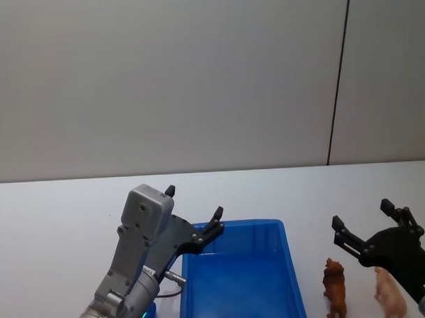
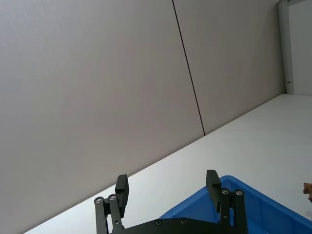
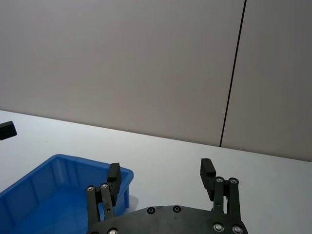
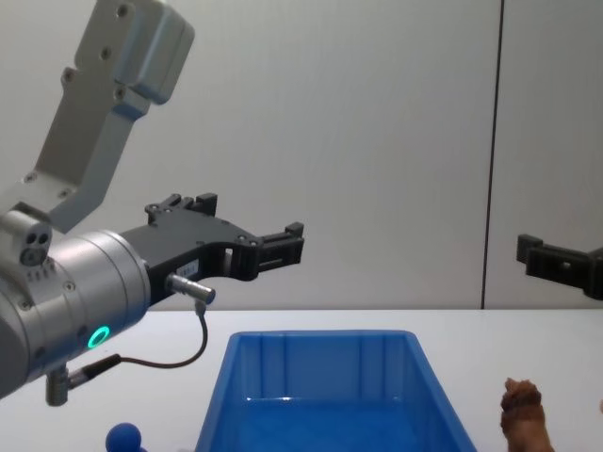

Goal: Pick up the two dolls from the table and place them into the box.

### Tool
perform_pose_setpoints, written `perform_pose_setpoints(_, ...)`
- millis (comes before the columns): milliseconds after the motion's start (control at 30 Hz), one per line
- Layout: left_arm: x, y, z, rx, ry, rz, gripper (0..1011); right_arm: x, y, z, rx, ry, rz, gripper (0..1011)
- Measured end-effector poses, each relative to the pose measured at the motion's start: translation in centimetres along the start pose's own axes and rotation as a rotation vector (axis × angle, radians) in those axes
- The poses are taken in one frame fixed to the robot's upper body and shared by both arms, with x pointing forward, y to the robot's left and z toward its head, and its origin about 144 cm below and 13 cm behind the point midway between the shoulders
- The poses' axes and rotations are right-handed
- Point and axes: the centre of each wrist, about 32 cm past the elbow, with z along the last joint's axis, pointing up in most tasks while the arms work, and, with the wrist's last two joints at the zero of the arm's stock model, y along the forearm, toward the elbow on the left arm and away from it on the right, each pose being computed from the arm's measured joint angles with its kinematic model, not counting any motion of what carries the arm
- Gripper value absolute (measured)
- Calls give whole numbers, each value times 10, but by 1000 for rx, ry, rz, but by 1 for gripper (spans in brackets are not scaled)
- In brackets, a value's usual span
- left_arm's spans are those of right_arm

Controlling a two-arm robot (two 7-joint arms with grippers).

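- Two black hands are spread wide and hold nothing. The right hand (image 1: 362,214) hangs above the right end of the broad, smooth white bench (image 1: 60,206). The left hand (image 1: 194,202) is raised over the left rim of the large bright blue plastic box (image 1: 232,224).
- Just below the right hand, on its near side, the small reddish-brown doll (image 1: 335,287) lies stretched out on the bench, between the box's right wall and the pale flesh-toned doll (image 1: 390,296).
- A small blue round-headed figure (image 4: 123,438) sits on the bench near the box's left wall, under the left arm. Little of it can be made out.
- Both dolls on the right look hard, narrow and light, and far smaller than the box, which appears to hold nothing yet.
- Likely trouble: the two dolls lie close together, so fingers coming down around one could knock the other aside.
- A narrow body pinched off-centre may twist or slip free on the lift.
- The brown doll is near the box wall, which a finger could strike and shift the box.
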Motion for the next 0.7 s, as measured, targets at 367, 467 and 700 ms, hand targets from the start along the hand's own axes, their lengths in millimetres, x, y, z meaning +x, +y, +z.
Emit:
perform_pose_setpoints(367,0,0,0,0,0,0,1001,0,0,0,0,0,0,1001)
perform_pose_setpoints(467,0,0,0,0,0,0,1001,0,0,0,0,0,0,1001)
perform_pose_setpoints(700,0,0,0,0,0,0,1001,0,0,0,0,0,0,1001)
